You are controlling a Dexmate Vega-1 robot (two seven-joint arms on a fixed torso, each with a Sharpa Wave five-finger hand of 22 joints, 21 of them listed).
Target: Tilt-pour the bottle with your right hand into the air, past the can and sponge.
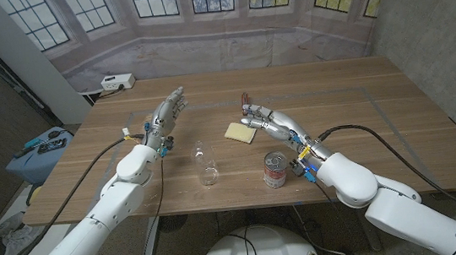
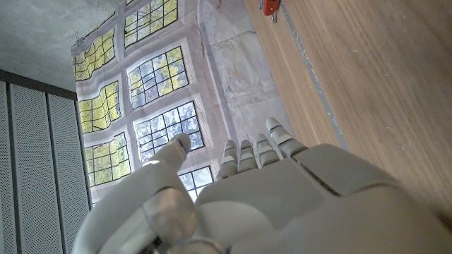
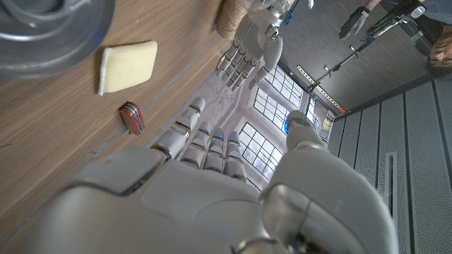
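Nearest the camera in the head view, low in the frame's middle, stand the bottle (image 1: 205,164) and the can (image 1: 275,170), both close to the table (image 1: 398,127)'s near edge. That bottle is clear and looks empty, so I judge it light, stiff, smooth and easy to tip or knock over; glass or plastic I cannot tell, so it is best treated as breakable. Its neck is narrow, so the safest hold seems to be around the wider lower body, fingers on one side and thumb on the other.

Right of centre, the right hand (image 1: 272,124) hovers with fingers spread and nothing in them, beside the yellow sponge (image 1: 239,132), which lies flat just left of it. A small red object (image 3: 131,117) lies near the sponge in the right wrist view. In the frame's upper left, the left hand (image 1: 165,114) has its fingers apart too, holding nothing, well apart from the bottle.

Between the right hand and the bottle lies the sponge, and the can stands close to the right forearm and could be brushed on the way across. Beyond the sponge, toward the frame's top, the table offers wide open room for the pour.
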